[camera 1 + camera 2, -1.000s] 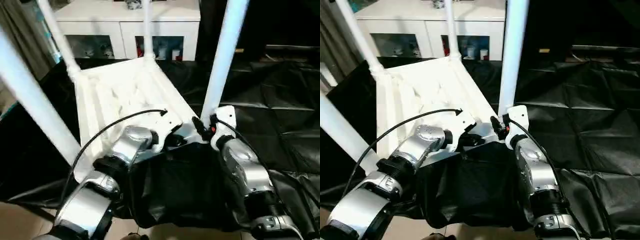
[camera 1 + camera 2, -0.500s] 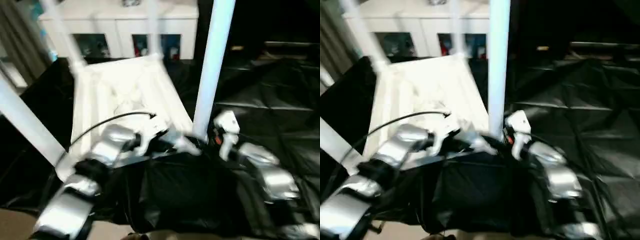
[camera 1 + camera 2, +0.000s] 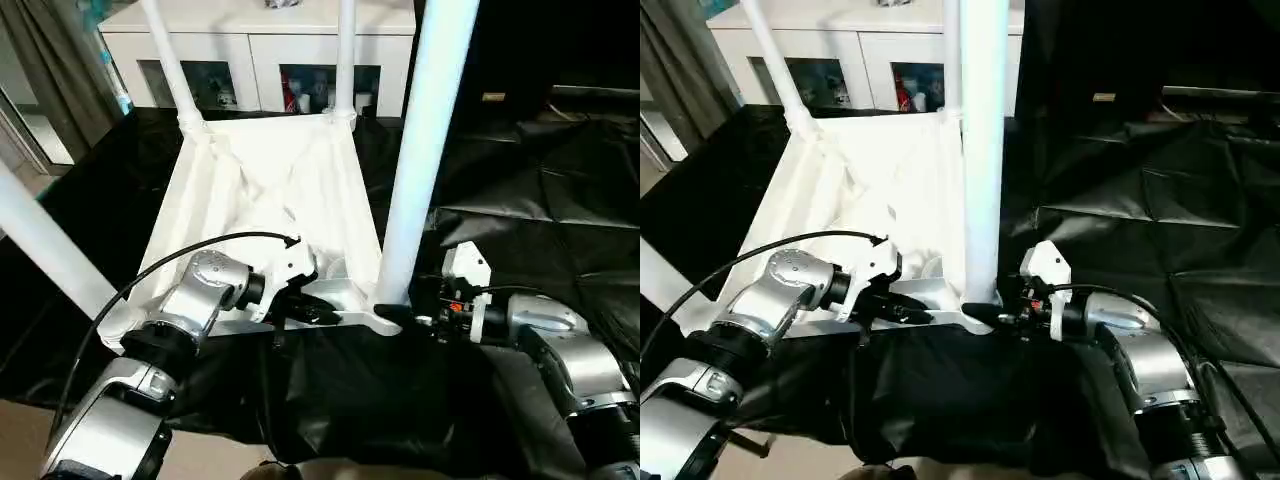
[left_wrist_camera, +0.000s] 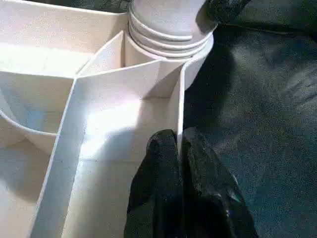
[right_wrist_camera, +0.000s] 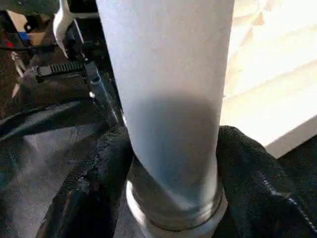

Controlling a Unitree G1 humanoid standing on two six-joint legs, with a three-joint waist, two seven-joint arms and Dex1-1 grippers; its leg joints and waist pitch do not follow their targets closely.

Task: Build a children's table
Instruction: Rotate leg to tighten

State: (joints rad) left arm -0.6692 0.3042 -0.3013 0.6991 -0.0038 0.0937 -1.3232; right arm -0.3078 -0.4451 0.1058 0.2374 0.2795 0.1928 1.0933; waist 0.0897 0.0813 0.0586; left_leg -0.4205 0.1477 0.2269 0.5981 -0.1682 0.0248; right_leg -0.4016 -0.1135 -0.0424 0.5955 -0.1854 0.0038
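The children's table lies upside down on black sheeting, its white ribbed tabletop (image 3: pixel 270 180) facing up with legs standing in the corner sockets. My left gripper (image 3: pixel 325 315) is shut on the thin near rim (image 4: pixel 179 104) of the tabletop, beside the near right socket. The near right leg (image 3: pixel 425 130) rises tall and white from that socket. My right gripper (image 3: pixel 395 315) reaches in from the right at the leg's base, one finger (image 5: pixel 84 198) on each side of the leg (image 5: pixel 168 74) and pressed against it. Two far legs (image 3: pixel 170 60) stand at the back corners, and a near left leg (image 3: pixel 45 250) is at the left.
A white cabinet (image 3: pixel 250 60) with glass fronts stands just behind the table. Crumpled black sheeting (image 3: pixel 540 170) covers the work table to the right and in front. A grey curtain (image 3: pixel 50 70) hangs at the far left. A black cable (image 3: pixel 200 250) loops over my left forearm.
The table has shifted and turned. My right arm has swung out to the right, and its gripper now meets the leg's base from the side. The left gripper stays on the rim.
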